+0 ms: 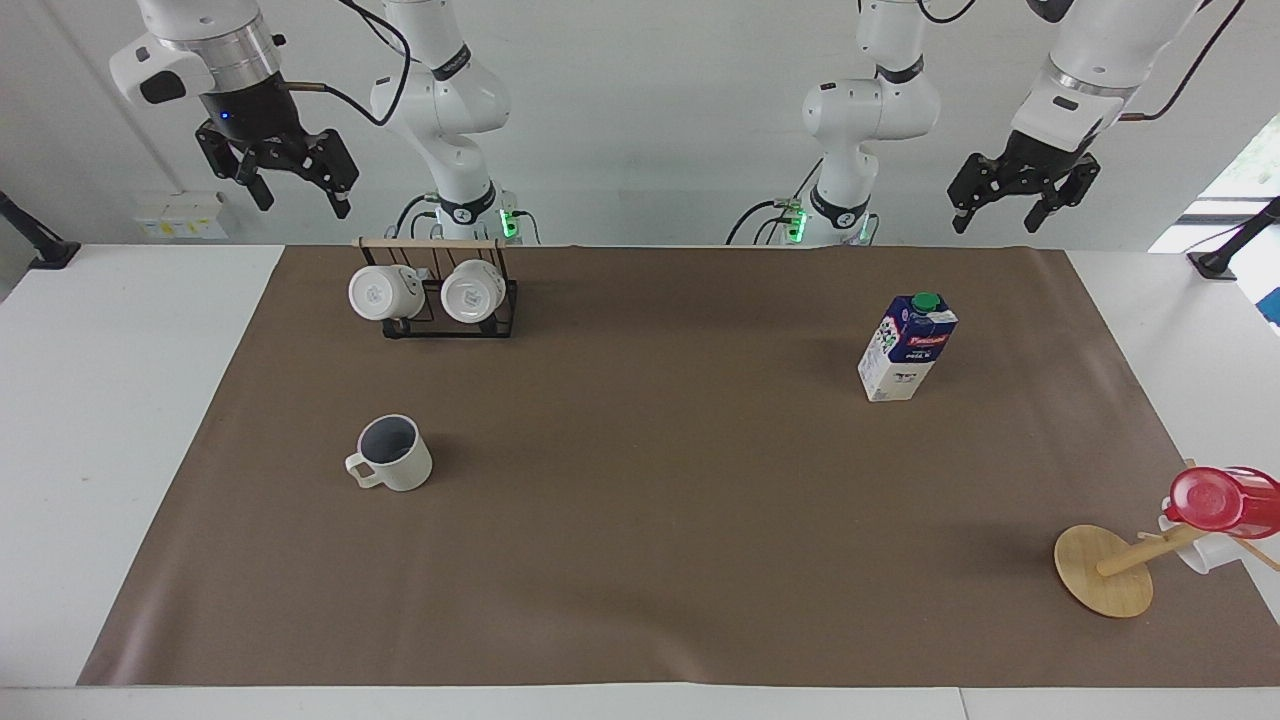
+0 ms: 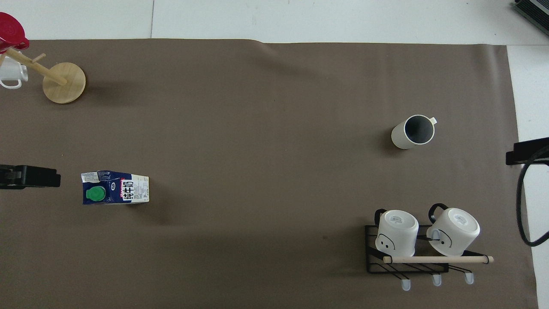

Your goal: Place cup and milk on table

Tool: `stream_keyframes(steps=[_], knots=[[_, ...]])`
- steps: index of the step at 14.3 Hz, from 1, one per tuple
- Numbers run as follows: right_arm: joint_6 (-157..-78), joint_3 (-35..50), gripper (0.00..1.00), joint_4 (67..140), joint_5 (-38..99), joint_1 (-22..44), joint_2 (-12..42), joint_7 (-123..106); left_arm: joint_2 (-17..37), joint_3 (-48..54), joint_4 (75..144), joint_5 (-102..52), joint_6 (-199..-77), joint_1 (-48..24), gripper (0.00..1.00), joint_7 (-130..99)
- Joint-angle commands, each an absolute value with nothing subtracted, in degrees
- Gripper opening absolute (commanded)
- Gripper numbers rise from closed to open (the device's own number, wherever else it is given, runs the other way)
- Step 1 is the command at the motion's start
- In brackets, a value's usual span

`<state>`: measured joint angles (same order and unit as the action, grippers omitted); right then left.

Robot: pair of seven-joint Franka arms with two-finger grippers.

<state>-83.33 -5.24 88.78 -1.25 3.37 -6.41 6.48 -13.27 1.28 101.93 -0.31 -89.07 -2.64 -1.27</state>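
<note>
The cream-white cup (image 1: 391,453) stands upright on the brown mat (image 1: 640,480) toward the right arm's end, also seen in the overhead view (image 2: 412,131). The milk carton (image 1: 907,346) stands upright on the mat toward the left arm's end; it also shows in the overhead view (image 2: 115,187). My right gripper (image 1: 290,185) is open and empty, raised high over the table edge beside the mug rack. My left gripper (image 1: 1012,205) is open and empty, raised high over the mat's edge near the robots. Both arms wait.
A black wire rack (image 1: 450,300) with two glossy white mugs stands near the right arm's base. A round wooden disc with a peg (image 1: 1103,570) holds a red translucent cup (image 1: 1220,500) at the left arm's end, far from the robots.
</note>
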Motion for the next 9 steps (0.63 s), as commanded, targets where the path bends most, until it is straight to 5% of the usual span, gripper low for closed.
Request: stream_keyframes(steps=[1, 9], knots=[[-84.3, -5.0, 1.00, 90.7, -0.6, 3.3, -7.9, 7.3, -13.1, 1.4, 101.0, -0.6, -87.7, -1.9, 1.00, -0.5], [-84.3, -5.0, 1.00, 90.7, -0.6, 3.3, -8.0, 7.4, -13.1, 1.5, 101.9, -0.9, -88.7, -1.9, 1.00, -1.0]])
